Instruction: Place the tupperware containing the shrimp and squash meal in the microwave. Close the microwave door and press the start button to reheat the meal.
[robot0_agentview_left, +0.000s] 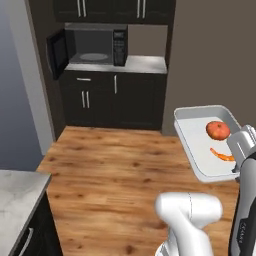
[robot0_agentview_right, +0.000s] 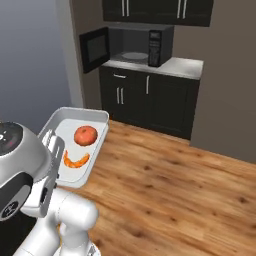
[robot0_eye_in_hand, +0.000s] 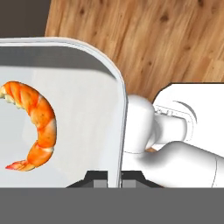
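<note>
You have the tupperware (robot0_agentview_left: 197, 145) held up off the wooden floor (robot0_agentview_left: 110, 170), with the gripper (robot0_eye_in_hand: 113, 177) clamped on its rim: in the hand view the raised edge of the tray runs straight down between the two dark finger tips, one tip inside the wall and one outside. Inside the tray, the curved orange shrimp (robot0_eye_in_hand: 37, 127) lies near the edge the jaws grip, and the round red-orange squash (robot0_agentview_left: 218, 130) sits further toward the tray's middle, apart from the shrimp. The tray looks about level in both base views. Across the floor from you, the microwave (robot0_agentview_left: 95, 45) stands at the left end of a grey counter (robot0_agentview_left: 145, 64), set in an alcove with dark cabinets (robot0_agentview_left: 112, 97) below and more above. The microwave door (robot0_agentview_left: 56, 52) is swung open to the left, and you can see the pale turntable (robot0_agentview_left: 93, 56) inside the cavity. The keypad panel (robot0_agentview_left: 119, 47) is on the microwave's right side. A second grey countertop (robot0_agentview_left: 15, 195) shows at the lower left corner of the left base view.
</note>
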